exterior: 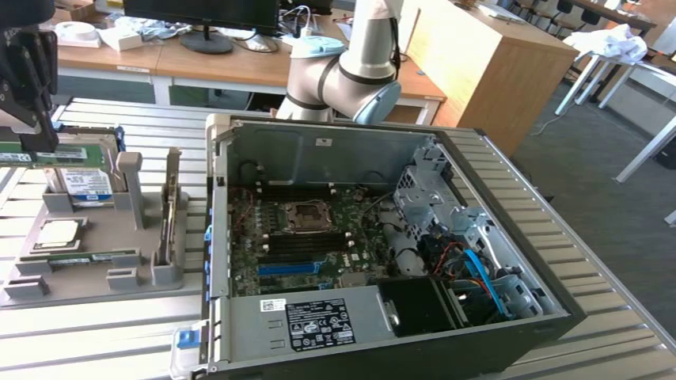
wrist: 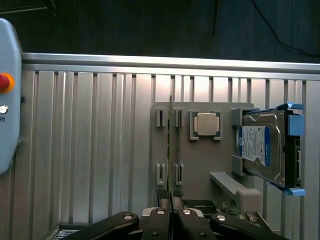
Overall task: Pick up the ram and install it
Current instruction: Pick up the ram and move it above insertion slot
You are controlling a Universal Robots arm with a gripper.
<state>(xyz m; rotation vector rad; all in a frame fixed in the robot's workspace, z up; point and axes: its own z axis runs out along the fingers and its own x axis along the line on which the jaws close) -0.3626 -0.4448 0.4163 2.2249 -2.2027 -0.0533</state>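
My gripper [exterior: 40, 144] hangs above the grey parts holder [exterior: 95, 277] at the exterior view's left, shut on the ram [exterior: 74, 153], a long green stick held level above the holder. In the wrist view the ram [wrist: 170, 145] appears edge-on as a thin line, pinched between the dark fingertips of the gripper [wrist: 171, 198]. The open computer case [exterior: 317, 146] lies to the exterior view's right of the holder. Its motherboard [exterior: 269, 218] is exposed, with dark and blue memory slots [exterior: 290, 267] near the processor socket.
On the holder rest another green stick [exterior: 79, 257], a square silver processor [wrist: 206, 124] and a hard drive [wrist: 262, 145] in blue brackets. A tall card [exterior: 169, 218] stands upright near the case wall. A pendant with a red button [wrist: 4, 82] lies on the slatted table.
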